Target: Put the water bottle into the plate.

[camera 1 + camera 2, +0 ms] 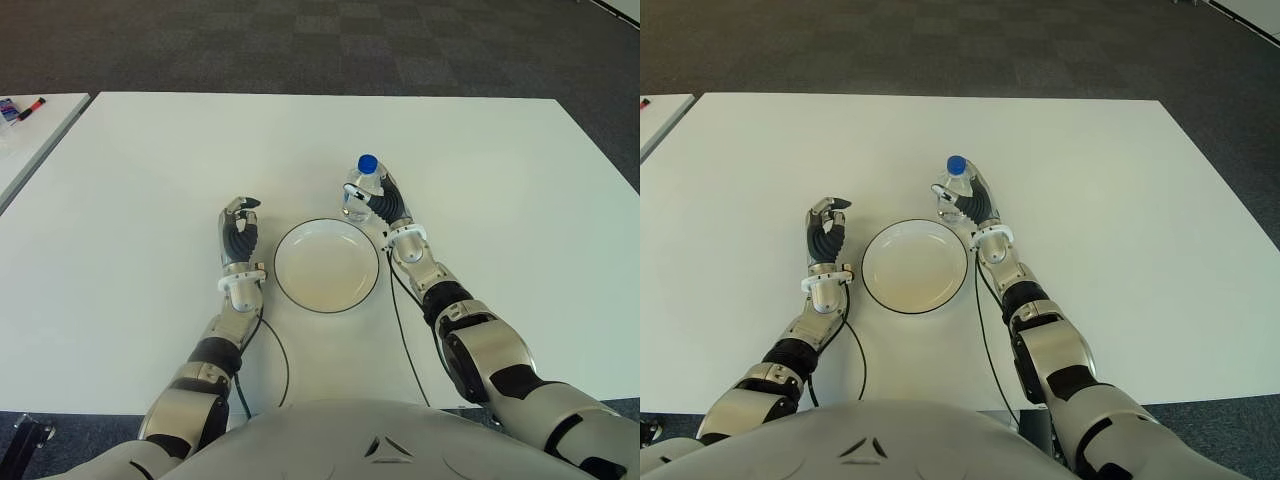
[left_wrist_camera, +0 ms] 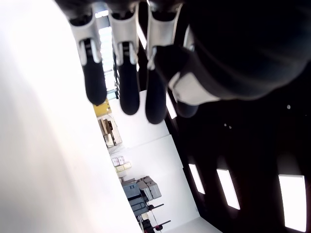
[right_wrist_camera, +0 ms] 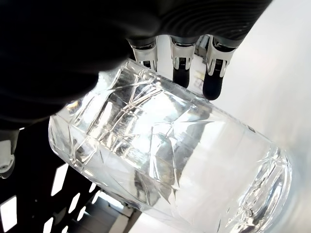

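Observation:
A clear water bottle (image 1: 360, 188) with a blue cap stands upright just beyond the right rim of the white, dark-rimmed plate (image 1: 327, 265). My right hand (image 1: 387, 207) is open around it from the right. In the right wrist view the fingers (image 3: 181, 68) reach out nearly straight beside the ribbed bottle (image 3: 165, 160). Whether the bottle's base touches the table cannot be told. The plate has nothing in it. My left hand (image 1: 239, 230) shows just left of the plate, fingers (image 2: 121, 73) relaxed and holding nothing.
The white table (image 1: 150, 170) stretches wide on all sides of the plate. A second white table at the far left carries small red and blue items (image 1: 20, 108). Dark carpet lies beyond the far edge. Thin black cables (image 1: 283, 355) trail from both wrists.

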